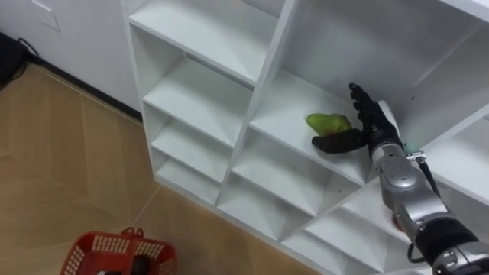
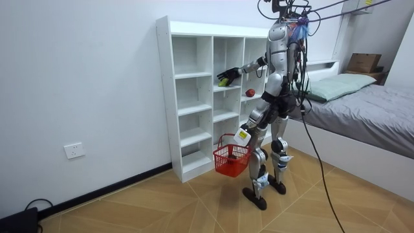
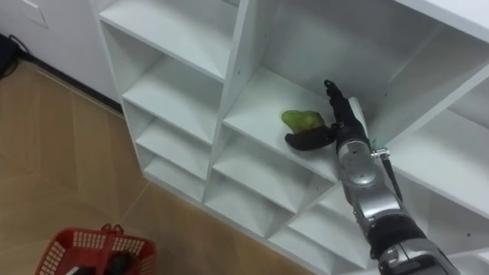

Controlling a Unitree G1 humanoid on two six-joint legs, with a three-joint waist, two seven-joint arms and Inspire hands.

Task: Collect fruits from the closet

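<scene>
A green fruit (image 1: pixel 327 121) lies on a middle shelf of the white closet (image 1: pixel 229 69). My right hand (image 1: pixel 365 122) is in that compartment, open, with straight fingers behind the fruit and the thumb stretched out below it, touching or nearly touching it. The room view has the same hand (image 2: pixel 228 75) at the fruit (image 2: pixel 223 83). A red fruit (image 2: pixel 250 93) sits one compartment over, toward the room view's right. A red basket (image 1: pixel 114 256) hangs low at my left side from my left hand (image 2: pixel 242 136), which is shut on its handle.
I stand upright close in front of the closet on a wooden floor. A bed (image 2: pixel 369 110) with a pillow stands at the room view's right, and a cardboard box (image 2: pixel 363 62) sits behind it. The other shelves I can see are bare.
</scene>
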